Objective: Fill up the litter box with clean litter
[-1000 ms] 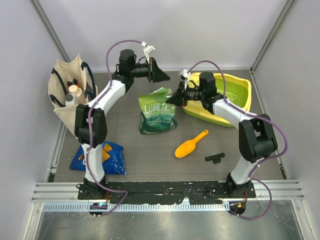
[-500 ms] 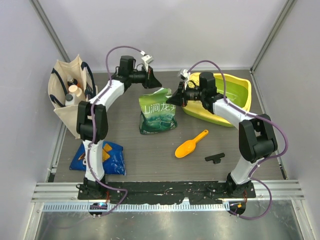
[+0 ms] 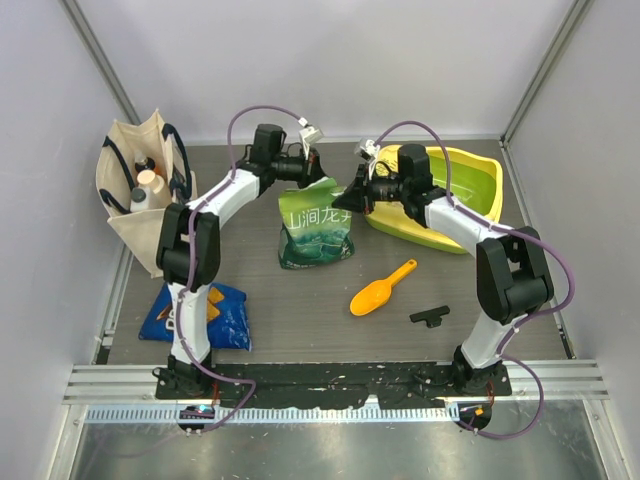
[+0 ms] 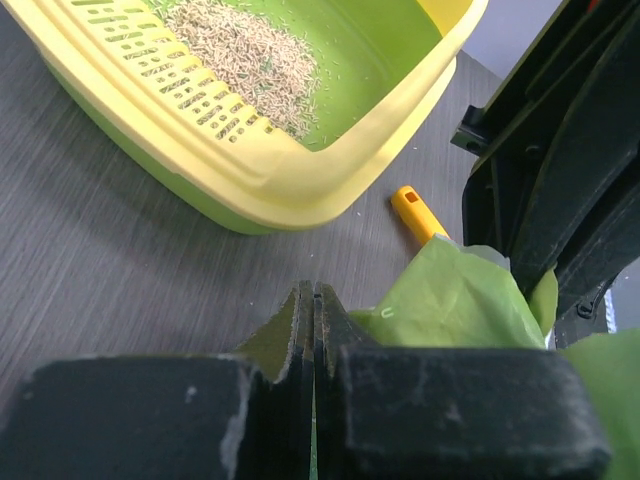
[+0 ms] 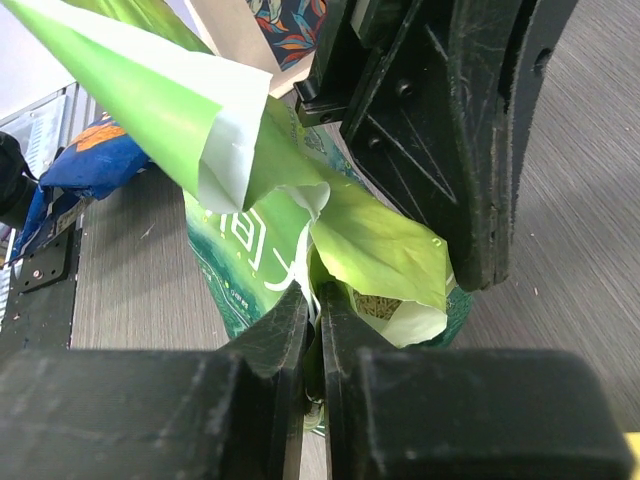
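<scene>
Jaws, left and right, tight on crinkled rim of glossy green pouch (image 3: pixel 315 235)

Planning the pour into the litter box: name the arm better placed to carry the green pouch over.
Right, probably. The right gripper pinches the open edge of the green pouch on the side nearest the litter box; the left gripper pinches the far side.
</scene>
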